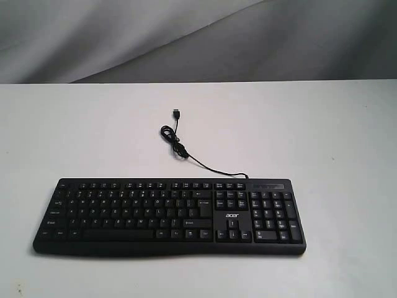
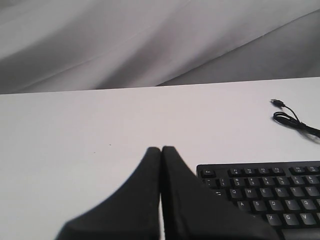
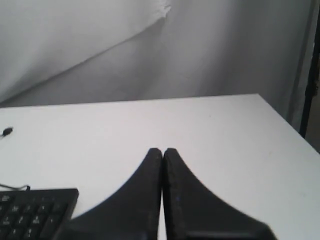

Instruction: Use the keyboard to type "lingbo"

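Observation:
The wide black keyboard point(image 1: 169, 216) with white legends and an "acer" logo lies flat near the front of the white table point(image 1: 322, 136). Its thin black cable point(image 1: 180, 146) curls away toward the back, the plug lying loose. Neither arm shows in the exterior view. In the left wrist view my left gripper point(image 2: 161, 149) is shut and empty, beside the keyboard's point(image 2: 270, 195) Esc corner. In the right wrist view my right gripper point(image 3: 162, 150) is shut and empty, off the keyboard's point(image 3: 35, 207) number-pad end.
Grey draped cloth point(image 1: 186, 37) hangs behind the table. The table's right edge point(image 3: 287, 125) shows in the right wrist view, with a dark upright post point(image 3: 312, 75) beyond it. Bare white tabletop point(image 1: 74, 130) surrounds the keyboard.

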### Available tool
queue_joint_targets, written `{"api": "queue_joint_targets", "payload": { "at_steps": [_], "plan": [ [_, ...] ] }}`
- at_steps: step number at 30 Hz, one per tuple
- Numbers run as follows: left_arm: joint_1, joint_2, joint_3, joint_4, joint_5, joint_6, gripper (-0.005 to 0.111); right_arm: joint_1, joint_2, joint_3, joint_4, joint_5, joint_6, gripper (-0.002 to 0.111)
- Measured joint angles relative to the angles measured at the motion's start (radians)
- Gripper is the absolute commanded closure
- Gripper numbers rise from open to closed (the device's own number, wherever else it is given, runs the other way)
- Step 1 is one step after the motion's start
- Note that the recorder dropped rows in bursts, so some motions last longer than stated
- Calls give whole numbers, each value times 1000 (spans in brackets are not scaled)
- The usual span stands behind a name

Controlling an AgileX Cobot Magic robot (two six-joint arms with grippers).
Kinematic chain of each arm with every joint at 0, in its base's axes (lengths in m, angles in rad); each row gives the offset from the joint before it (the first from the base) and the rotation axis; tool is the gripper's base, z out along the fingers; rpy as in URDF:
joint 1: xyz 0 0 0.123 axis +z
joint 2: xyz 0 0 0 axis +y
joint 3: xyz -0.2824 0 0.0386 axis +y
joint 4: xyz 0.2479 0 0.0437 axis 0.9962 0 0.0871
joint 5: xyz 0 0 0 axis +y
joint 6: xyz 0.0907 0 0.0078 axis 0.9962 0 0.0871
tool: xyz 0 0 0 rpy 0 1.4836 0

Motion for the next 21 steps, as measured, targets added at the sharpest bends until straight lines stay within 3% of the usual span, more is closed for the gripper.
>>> {"api": "queue_joint_targets", "payload": {
  "at_steps": [5,21],
  "plan": [
    [0,0,0,0,0,0,106,0,-1,1,-5,103,33,108],
    [0,0,0,0,0,0,106,0,-1,1,-5,116,41,108]
  ]
}}
